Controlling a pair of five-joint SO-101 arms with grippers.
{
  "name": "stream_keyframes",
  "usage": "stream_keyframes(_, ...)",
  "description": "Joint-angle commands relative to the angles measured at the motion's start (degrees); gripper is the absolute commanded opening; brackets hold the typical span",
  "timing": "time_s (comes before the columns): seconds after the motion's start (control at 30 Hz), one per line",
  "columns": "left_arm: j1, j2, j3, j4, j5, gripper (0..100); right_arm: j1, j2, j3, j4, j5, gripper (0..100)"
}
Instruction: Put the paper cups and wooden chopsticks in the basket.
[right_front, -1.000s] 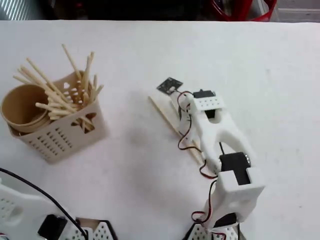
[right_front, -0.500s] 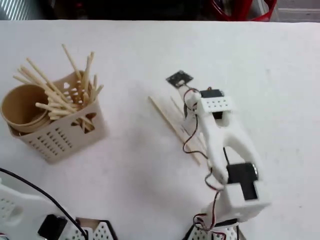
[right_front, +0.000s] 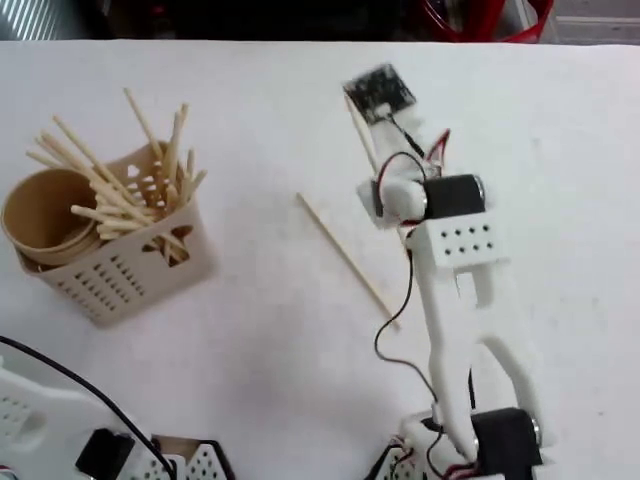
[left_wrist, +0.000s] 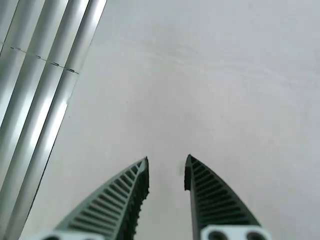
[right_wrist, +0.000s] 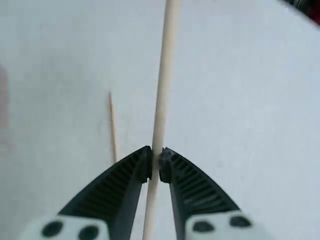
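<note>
My right gripper (right_wrist: 155, 163) is shut on a wooden chopstick (right_wrist: 165, 70), held above the white table. In the high view this chopstick (right_front: 360, 132) sticks out past the right arm's wrist toward the table's far side. A second chopstick (right_front: 345, 258) lies flat on the table to the arm's left, and it also appears below the held one as a thin chopstick on the table (right_wrist: 113, 126). The white basket (right_front: 125, 270) at the left holds several chopsticks (right_front: 115, 185) and a paper cup (right_front: 42, 212). My left gripper (left_wrist: 167, 166) is open over bare table with nothing between its fingers.
The left arm's base (right_front: 45, 430) sits at the table's near left corner. A ribbed metal surface (left_wrist: 35, 75) runs along one side of the left wrist view. White table with a chopstick on it lies between the basket and the right arm.
The right arm has risen and swung toward the table's far side with one chopstick in its gripper. The other chopstick stays on the table.
</note>
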Motion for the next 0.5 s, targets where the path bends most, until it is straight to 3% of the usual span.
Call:
stream_keyframes(0.0, 0.75, -0.66, 0.53, -1.67, -0.09, 14, -7.69, -4.26, -13.71, -2.59, -6.68, 1.8)
stream_keyframes(0.23, 0.84, -0.66, 0.88, -1.67, -0.09, 14, -21.67, -3.91, -25.14, -17.1, -12.4, 1.8)
stream_keyframes(0.47, 0.4, -0.84, 0.79, -1.67, 0.0, 14, -24.04, -2.24, -25.05, -26.68, -22.77, 1.8)
